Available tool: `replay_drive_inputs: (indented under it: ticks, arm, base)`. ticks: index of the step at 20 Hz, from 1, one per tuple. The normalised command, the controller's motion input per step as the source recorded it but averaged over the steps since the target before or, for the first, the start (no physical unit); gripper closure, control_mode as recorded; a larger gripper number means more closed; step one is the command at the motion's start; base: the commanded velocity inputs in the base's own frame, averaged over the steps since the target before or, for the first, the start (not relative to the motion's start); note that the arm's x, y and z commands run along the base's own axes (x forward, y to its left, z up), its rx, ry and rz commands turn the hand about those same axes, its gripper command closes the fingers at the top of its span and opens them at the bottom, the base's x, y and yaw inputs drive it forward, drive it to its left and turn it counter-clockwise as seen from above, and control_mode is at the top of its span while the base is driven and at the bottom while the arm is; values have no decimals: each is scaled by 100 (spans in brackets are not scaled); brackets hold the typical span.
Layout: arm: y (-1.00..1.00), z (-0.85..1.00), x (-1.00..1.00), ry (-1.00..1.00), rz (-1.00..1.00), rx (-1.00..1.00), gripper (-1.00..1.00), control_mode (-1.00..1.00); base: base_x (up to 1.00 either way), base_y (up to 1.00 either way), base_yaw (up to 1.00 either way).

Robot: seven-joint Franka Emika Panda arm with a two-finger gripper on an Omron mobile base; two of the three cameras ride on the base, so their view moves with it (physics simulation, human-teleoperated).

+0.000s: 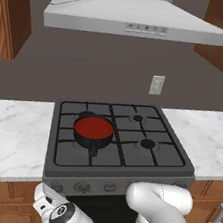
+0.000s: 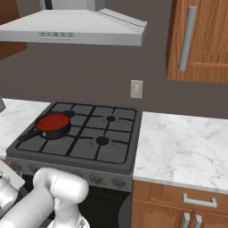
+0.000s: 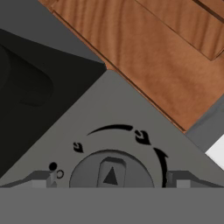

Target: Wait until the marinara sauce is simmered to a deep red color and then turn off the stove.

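The marinara sauce [image 1: 94, 127] [image 2: 53, 121] is a deep red disc in a small black pan [image 1: 94, 141] on the front-left burner of the stove [image 1: 185, 171] [image 2: 122, 156]. My gripper [image 3: 109, 180] is open and low in front of the stove's front panel, at its left end. A round grey knob [image 3: 111, 173] with a pointer mark sits between its fingertips [image 3: 41, 179], with a narrow gap on each side. The white hand [image 1: 45, 198] shows just below the leftmost knob [image 1: 54, 187], and also at the left edge [image 2: 6, 180] of the right base view.
Marble counters [image 1: 8, 138] [image 2: 187, 147] flank the stove. A grey range hood [image 1: 137, 19] hangs above it, and a wall outlet [image 1: 157, 85] is behind. Wooden cabinet fronts with metal handles [image 2: 198, 200] run below the counter. A wooden drawer face [image 3: 144, 48] lies beside the knob panel.
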Motion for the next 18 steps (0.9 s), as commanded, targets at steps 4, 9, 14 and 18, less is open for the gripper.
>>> replay_drive_inputs:
  ticks: [4,9,14,18]
  arm:
    - [0,0,-2,0,0,0,-100,-100]
    - [0,0,-1,0,0,0,-100,-100]
    - [0,0,0,0,0,0,-100,-100]
    - [3,1,0,0,0,0,100,-100]
  base:
    - [0,0,0]
    - [0,0,0]
    - [0,0,0]
    - [0,0,0]
